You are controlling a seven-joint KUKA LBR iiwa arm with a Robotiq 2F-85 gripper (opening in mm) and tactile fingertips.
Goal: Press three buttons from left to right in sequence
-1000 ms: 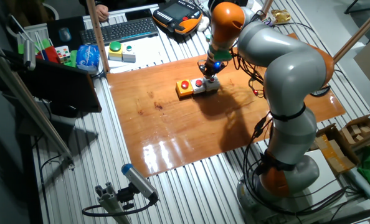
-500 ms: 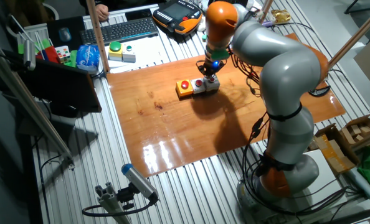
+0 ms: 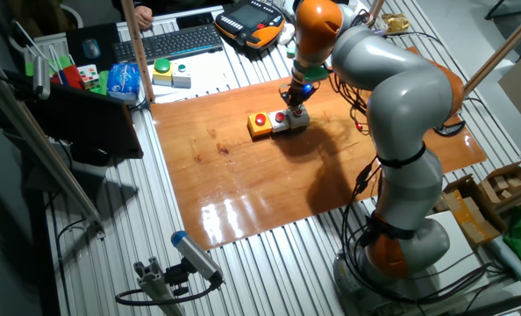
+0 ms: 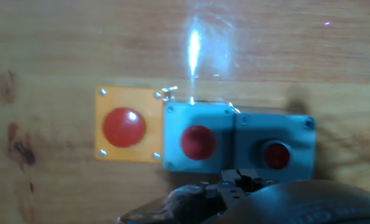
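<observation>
The three buttons (image 3: 278, 121) sit joined in a row on the wooden board (image 3: 243, 175), slightly above and right of the centre of the fixed view. In the hand view the row runs left to right across the middle of the frame: an orange-yellow box (image 4: 128, 132) at the left, a silver-grey box (image 4: 199, 138) in the middle, and a second silver-grey box (image 4: 274, 149) at the right, each carrying one red round cap. The three boxes touch edge to edge; the orange-yellow one lies a little flatter than its neighbours. The pincer (image 3: 295, 96) hangs directly over the right end of the row, just above the silver-grey boxes, with a blue light showing on the wrist. In the hand view only a dark blurred part of the hand fills the lower edge of the frame, so whether the fingertips are released or clenched cannot be told, nor whether they touch a cap. The arm (image 3: 392, 96) reaches in from the right side of the frame, its base at the lower right. The board lies on a ribbed metal desk (image 3: 269, 263). A keyboard (image 3: 168, 41) lies at the upper left.
</observation>
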